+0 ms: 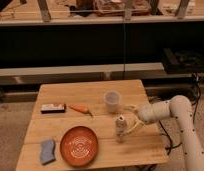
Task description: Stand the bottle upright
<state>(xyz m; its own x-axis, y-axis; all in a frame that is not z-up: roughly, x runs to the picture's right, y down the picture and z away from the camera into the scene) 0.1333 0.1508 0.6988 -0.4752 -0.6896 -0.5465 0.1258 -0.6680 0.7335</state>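
The bottle (pixel 120 129), small, slim and pale with a white cap on top, stands about upright on the wooden table (pixel 95 100), in front of the translucent plastic cup (pixel 112 100). My gripper (pixel 132 121) is right beside the bottle on its right side, at the end of the white arm (pixel 167 109) that reaches in from the right. Whether it touches the bottle cannot be told.
An orange plate (pixel 79 145) lies at the front middle of the table, with a blue-grey sponge (pixel 47 151) to its left. A carrot-like orange object (pixel 80 108) and a dark flat packet (pixel 53 107) lie at the middle left. A dark shelf unit stands behind the table.
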